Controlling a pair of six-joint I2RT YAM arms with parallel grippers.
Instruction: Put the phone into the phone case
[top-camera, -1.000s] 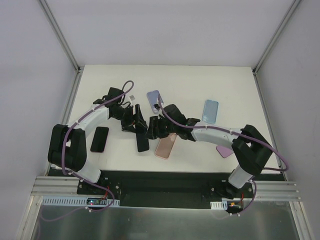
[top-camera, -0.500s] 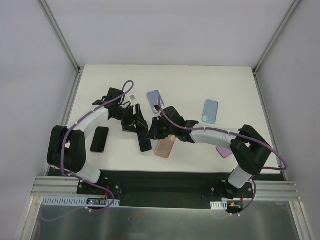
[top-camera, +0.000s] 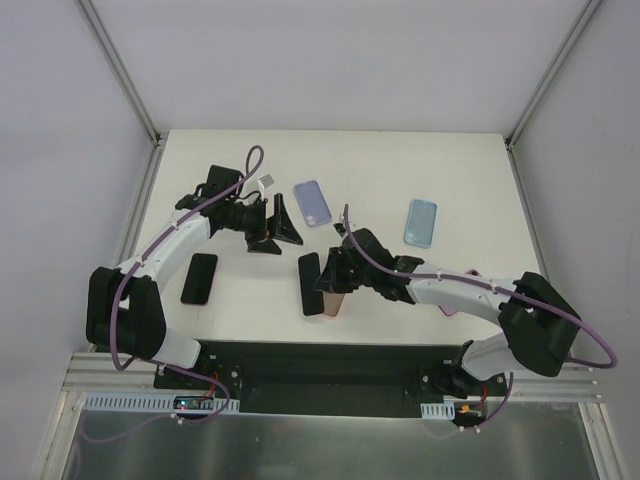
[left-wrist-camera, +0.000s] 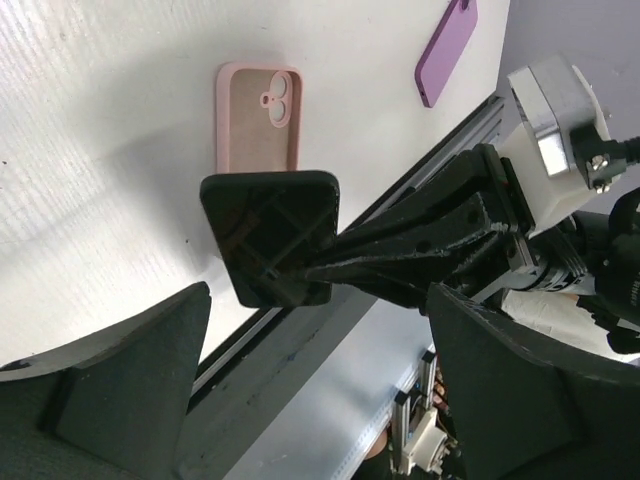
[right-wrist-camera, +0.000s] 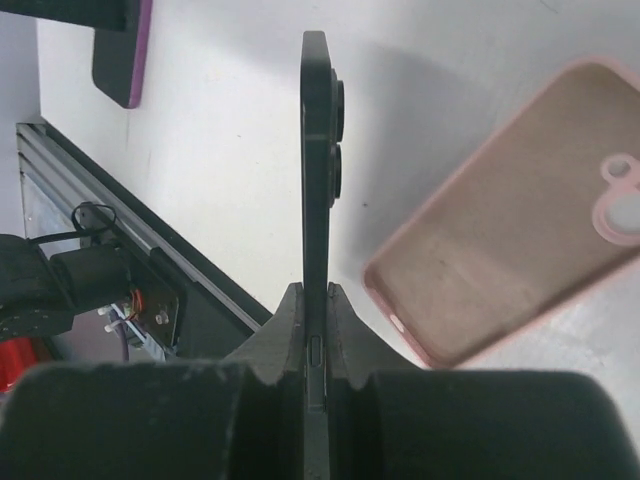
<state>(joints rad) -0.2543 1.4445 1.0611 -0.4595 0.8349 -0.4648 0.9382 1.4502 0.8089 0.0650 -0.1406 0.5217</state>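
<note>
Right wrist view, right tool (right-wrist-camera: 315, 300) clamped the black phone (right-wrist-camera: 316, 150) by its edge, pink case (right-wrist-camera: 520, 210) lay flat on the bench (right-wrist-camera: 200, 150) just right, left tool (top-camera: 275, 232) gaped wide, empty.

Desk (top-camera: 450, 170): phone (top-camera: 309, 286) held on edge in my right gripper (top-camera: 322, 280); nearest case (right-wrist-camera: 520, 210) lies just right of it. Second phone (top-camera: 200, 278) lies far left. Middle case (top-camera: 313, 203) and right-hand case (top-camera: 421, 222) lie behind, well apart.

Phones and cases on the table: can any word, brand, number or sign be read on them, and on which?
None can be read. The black phone held by the right gripper, the pink case and the purple case show no print; the blue cases are too small to tell.
</note>
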